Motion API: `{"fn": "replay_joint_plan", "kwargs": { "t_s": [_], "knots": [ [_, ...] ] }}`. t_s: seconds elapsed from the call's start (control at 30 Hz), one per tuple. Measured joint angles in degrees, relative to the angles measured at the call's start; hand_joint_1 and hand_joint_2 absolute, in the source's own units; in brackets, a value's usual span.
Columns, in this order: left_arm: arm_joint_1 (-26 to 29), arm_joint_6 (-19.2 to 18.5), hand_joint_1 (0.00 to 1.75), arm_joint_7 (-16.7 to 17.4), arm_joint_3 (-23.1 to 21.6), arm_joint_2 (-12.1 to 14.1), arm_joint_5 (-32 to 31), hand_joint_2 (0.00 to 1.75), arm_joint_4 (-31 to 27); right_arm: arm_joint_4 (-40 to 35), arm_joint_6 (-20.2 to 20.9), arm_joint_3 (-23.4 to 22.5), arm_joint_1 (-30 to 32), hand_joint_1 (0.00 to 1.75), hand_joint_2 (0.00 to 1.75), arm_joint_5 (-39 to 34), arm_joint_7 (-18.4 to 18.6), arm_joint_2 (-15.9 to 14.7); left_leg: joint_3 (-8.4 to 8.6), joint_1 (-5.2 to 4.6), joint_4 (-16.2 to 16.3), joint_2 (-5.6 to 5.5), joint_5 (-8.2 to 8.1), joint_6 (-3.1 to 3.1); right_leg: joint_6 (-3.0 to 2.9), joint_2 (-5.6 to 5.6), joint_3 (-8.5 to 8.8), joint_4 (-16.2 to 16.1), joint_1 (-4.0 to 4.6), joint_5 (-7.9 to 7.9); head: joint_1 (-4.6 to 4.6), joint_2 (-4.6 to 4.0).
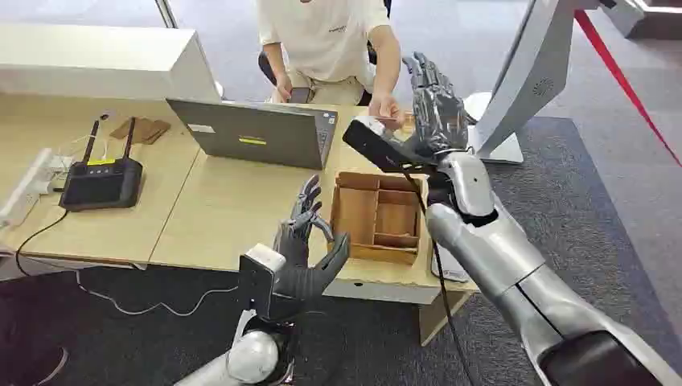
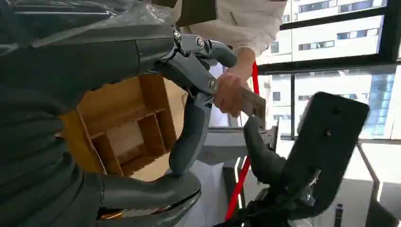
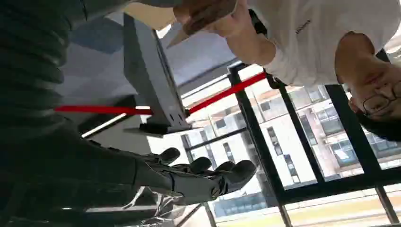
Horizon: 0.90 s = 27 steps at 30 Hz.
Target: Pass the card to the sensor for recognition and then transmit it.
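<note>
Wooden desk filled mid-frame, and the card (image 2: 252,101) was pinched in the person's hand (image 1: 387,109) at upper centre. Right hand (image 1: 435,107) beside it and left hand (image 1: 308,256) lower down both had fingers spread, holding nothing. Card looked thin, light and slippery; I'd pinch its free edge.

I face a pale wooden table (image 1: 225,217) on dark grey carpet (image 1: 579,201), daylight behind black-framed windows (image 3: 302,156).
</note>
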Motion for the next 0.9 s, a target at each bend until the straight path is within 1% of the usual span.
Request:
{"fn": "replay_joint_plan", "kwargs": {
  "t_s": [0.07, 0.13, 0.4, 0.73, 0.77, 0.8, 0.9],
  "knots": [
    [-0.53, 0.00, 0.00, -0.18, -0.72, 0.00, 0.22, 1.75, 0.51, 3.12, 1.14, 2.63, -0.65, 0.00, 1.75, 5.49, 1.40, 0.55, 0.01, 0.02, 0.00, 0.01, 0.00, 0.00, 0.00, 0.00, 0.00, -0.01, 0.00, 0.00, 0.00, 0.00],
    [-0.62, 0.00, 0.00, -0.18, -0.90, 0.00, 0.18, 1.75, 0.70, 4.51, 1.25, 3.70, -0.53, 0.00, 1.75, 7.09, 1.69, 1.11, 0.00, 0.01, 0.00, 0.01, 0.00, 0.00, 0.00, 0.00, -0.02, 0.00, 0.00, 0.00, -0.02, 0.00],
    [-0.51, 0.00, 0.00, 0.20, -1.09, 0.13, -0.81, 1.75, 1.01, 9.73, 1.05, 5.47, -0.75, 0.00, 1.75, 8.23, 0.77, 2.54, 0.01, 0.00, 0.00, 0.01, 0.01, 0.00, 0.00, 0.01, 0.00, 0.00, 0.01, 0.01, -0.02, 0.00],
    [0.18, 0.00, 0.00, 0.24, -1.07, 0.35, -1.75, 1.75, 1.03, 13.28, 0.29, 5.99, -0.72, 0.00, 1.75, 8.28, -0.70, 3.56, 0.01, 0.00, 0.00, 0.02, 0.01, 0.00, 0.00, 0.01, -0.01, 0.00, 0.01, 0.01, 0.00, 0.00],
    [0.27, 0.00, 0.00, 0.24, -1.05, 0.37, -1.79, 1.75, 1.03, 13.64, 0.07, 5.99, -0.72, 1.57, 1.75, 8.47, -0.83, 3.69, 0.01, 0.00, 0.00, 0.02, 0.01, 0.00, 0.00, 0.01, -0.01, 0.00, 0.01, 0.01, -0.02, 0.00],
    [0.31, 0.00, 0.00, 0.22, -1.05, 0.42, -1.81, 1.75, 1.03, 13.91, -0.08, 5.97, -0.72, 1.75, 1.75, 8.54, -1.02, 3.80, 0.01, 0.00, 0.00, 0.02, 0.01, 0.00, 0.00, 0.01, -0.01, 0.00, 0.01, 0.01, -0.02, 0.00],
    [0.37, 0.00, 0.00, 0.22, -1.05, 0.46, -1.88, 1.75, 1.05, 14.54, -0.24, 5.97, -0.72, 1.75, 1.75, 8.56, -1.20, 4.09, 0.01, 0.01, 0.00, 0.02, 0.01, 0.00, 0.00, 0.01, -0.01, 0.00, 0.01, 0.01, 0.00, 0.00]
  ]
}}
